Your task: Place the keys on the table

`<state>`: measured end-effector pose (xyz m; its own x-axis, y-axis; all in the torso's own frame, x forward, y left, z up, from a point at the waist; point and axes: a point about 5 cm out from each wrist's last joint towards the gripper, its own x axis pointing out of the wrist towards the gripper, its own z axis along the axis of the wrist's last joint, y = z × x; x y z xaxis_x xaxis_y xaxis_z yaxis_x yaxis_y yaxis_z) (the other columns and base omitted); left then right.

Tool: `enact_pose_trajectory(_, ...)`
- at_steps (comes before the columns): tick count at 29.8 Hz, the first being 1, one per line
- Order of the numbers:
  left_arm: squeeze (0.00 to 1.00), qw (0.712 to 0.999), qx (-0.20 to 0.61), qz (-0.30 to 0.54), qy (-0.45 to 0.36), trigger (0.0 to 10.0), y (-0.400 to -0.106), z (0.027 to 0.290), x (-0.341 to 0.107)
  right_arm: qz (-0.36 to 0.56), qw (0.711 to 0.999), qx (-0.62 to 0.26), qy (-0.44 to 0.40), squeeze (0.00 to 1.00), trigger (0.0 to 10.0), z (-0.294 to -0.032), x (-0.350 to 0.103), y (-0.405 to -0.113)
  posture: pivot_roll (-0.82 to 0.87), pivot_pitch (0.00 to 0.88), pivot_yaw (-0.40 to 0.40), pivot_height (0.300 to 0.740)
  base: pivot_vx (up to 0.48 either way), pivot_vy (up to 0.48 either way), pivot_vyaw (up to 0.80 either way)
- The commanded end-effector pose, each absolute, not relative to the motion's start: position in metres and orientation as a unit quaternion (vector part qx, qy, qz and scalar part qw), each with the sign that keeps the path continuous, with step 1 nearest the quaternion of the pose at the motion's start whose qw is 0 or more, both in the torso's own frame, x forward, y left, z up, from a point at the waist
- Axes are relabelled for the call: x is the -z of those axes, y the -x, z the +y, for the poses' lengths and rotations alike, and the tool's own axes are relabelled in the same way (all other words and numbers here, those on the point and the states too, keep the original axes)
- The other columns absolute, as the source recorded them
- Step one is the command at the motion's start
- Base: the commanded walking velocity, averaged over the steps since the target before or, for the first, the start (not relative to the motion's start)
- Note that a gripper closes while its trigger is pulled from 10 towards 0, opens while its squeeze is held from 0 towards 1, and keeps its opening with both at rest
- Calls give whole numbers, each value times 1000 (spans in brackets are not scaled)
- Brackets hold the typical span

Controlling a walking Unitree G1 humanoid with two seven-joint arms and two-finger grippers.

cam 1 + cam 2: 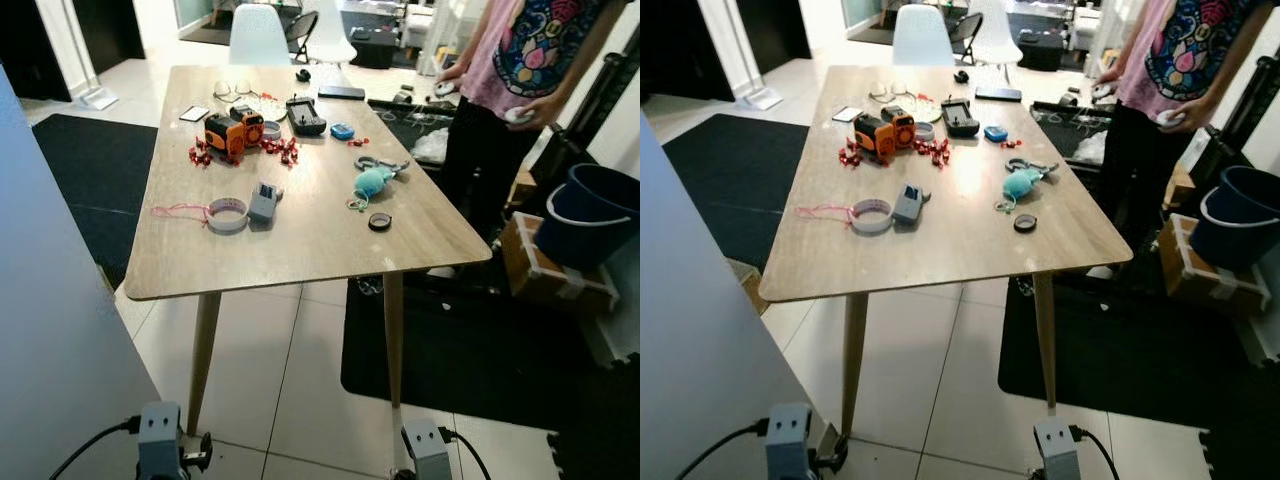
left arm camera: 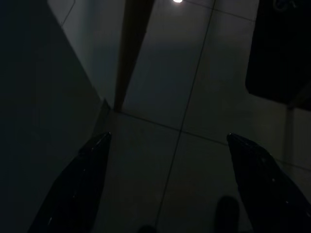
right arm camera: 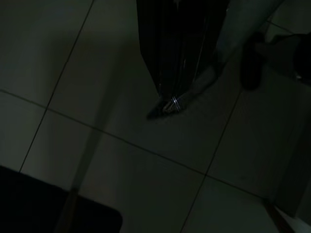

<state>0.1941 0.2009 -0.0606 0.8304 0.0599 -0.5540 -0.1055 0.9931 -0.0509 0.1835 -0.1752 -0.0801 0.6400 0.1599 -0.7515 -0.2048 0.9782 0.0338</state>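
The wooden table (image 1: 300,235) stands right before me, its near edge closest. Both arms hang low by the floor; their silver wrists show at the bottom of the left eye view, the left wrist (image 1: 160,432) and the right wrist (image 1: 428,445). In the dark right wrist view my right gripper (image 3: 167,97) is shut, with a small glinting metal ring of the keys (image 3: 171,104) at its fingertips, above the floor tiles. My left gripper (image 2: 167,141) hangs open over the tiles with nothing between its fingers.
On the table lie a tape roll (image 1: 227,214), a small grey device (image 1: 263,202), a teal plush keychain (image 1: 372,182), a black ring (image 1: 379,221) and an orange tool (image 1: 233,130). A person (image 1: 520,90) stands at the table's right side. A blue bucket (image 1: 590,215) stands on a box at the right.
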Motion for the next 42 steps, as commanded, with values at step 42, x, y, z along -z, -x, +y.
enact_pose_trajectory(42,0,953,-49,293,49,10000,-196,197,60,413,904,-109,33,0,10000,-174,80,-183,58,49,-43,740,44,-63,0)
